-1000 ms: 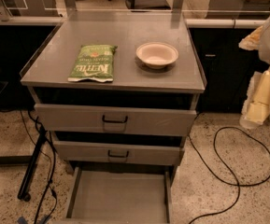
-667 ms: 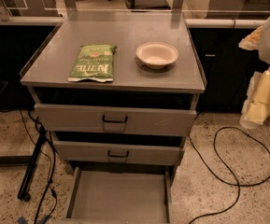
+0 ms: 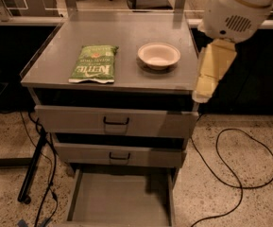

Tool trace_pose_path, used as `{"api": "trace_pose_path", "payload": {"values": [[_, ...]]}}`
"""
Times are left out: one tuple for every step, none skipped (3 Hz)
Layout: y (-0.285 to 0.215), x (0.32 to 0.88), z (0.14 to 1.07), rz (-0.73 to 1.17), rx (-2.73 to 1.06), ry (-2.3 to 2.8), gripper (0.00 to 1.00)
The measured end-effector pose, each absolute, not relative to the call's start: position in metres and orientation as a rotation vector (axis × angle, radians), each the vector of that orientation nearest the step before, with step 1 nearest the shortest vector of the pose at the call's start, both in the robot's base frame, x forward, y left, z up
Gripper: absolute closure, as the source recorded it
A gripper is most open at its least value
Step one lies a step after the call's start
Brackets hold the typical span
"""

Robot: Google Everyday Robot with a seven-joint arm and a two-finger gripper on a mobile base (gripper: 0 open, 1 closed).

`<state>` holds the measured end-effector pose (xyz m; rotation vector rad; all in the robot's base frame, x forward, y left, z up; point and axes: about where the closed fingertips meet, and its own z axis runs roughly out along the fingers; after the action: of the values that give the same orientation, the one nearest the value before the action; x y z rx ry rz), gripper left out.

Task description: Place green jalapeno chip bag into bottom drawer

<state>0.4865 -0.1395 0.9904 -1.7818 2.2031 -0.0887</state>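
The green jalapeno chip bag (image 3: 93,64) lies flat on the left part of the grey cabinet top (image 3: 126,32), white "Kettle" lettering facing up. The bottom drawer (image 3: 119,200) is pulled open at floor level, its flat floor bare. My gripper (image 3: 209,72), a cream-coloured piece under the white arm housing (image 3: 237,8), hangs at the right edge of the cabinet top, to the right of the bowl and well away from the bag. It holds nothing that I can see.
A cream round bowl (image 3: 158,55) sits on the top, right of the bag. Two upper drawers with dark handles (image 3: 116,122) stick out slightly. A black cable (image 3: 242,174) loops on the floor at the right; a black stand leg and cables (image 3: 34,169) are at the left.
The arm and gripper have moved left, from the frame's right edge to the cabinet's right edge. Bag, bowl and drawers have not moved.
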Motion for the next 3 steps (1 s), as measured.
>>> {"api": "trace_pose_path", "payload": {"values": [[-0.135, 0.489, 0.994, -0.094, -1.776, 2.187, 0.0], [-0.129, 0.493, 0.99, -0.055, -1.751, 2.181, 0.0], [-0.095, 0.52, 0.978, 0.019, -1.733, 2.15, 0.0]]}}
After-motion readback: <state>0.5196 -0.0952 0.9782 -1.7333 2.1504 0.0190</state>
